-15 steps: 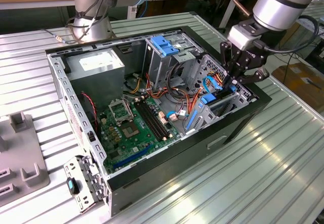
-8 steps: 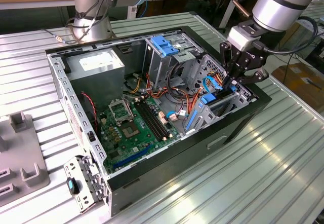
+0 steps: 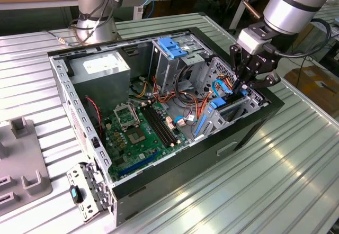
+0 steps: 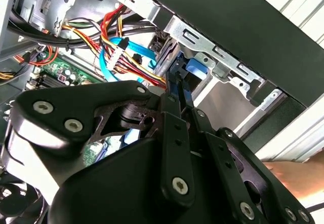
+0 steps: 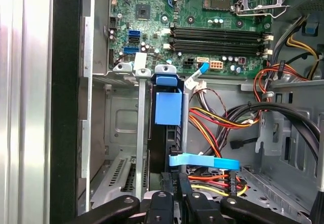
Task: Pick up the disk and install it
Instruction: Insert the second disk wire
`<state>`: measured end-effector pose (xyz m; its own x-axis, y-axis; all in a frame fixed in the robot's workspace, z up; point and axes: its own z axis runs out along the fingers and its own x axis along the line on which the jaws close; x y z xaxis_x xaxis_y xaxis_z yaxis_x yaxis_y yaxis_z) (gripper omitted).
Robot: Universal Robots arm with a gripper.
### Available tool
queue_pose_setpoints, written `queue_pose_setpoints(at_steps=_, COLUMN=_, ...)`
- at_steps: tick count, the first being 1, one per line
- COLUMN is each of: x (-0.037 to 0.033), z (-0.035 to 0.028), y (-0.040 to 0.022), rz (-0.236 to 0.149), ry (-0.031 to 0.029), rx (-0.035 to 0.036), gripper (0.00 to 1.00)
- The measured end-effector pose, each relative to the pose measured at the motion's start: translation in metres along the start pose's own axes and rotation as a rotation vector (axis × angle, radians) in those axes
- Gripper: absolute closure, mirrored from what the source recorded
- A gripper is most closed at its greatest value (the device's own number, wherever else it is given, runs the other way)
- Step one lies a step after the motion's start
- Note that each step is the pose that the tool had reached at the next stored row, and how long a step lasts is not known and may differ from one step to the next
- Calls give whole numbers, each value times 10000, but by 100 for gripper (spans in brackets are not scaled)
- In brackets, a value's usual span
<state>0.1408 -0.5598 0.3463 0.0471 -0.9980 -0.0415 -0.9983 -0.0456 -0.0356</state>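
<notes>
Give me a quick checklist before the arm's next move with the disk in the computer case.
1. End effector over the drive bay at the case's front: ok.
2. Fingers closed on the disk: ok, they pinch its edge in the first wrist view.
3. Disk upright in the bay slot: ok.
4. Disk fully seated: cannot tell.
5. Blue cable clear of the disk: not ok, it lies right beside the fingers.
</notes>
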Motion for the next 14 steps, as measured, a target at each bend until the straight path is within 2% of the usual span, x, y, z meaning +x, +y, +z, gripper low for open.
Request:
queue_pose_setpoints(at_steps=10, x=0, z=3, y=10, rz=10, ry=-6, rx=1, gripper=84)
queue_pose_setpoints(at_steps=14, x=0, z=28, y=14, rz=10, ry=-6, rx=1, gripper=84)
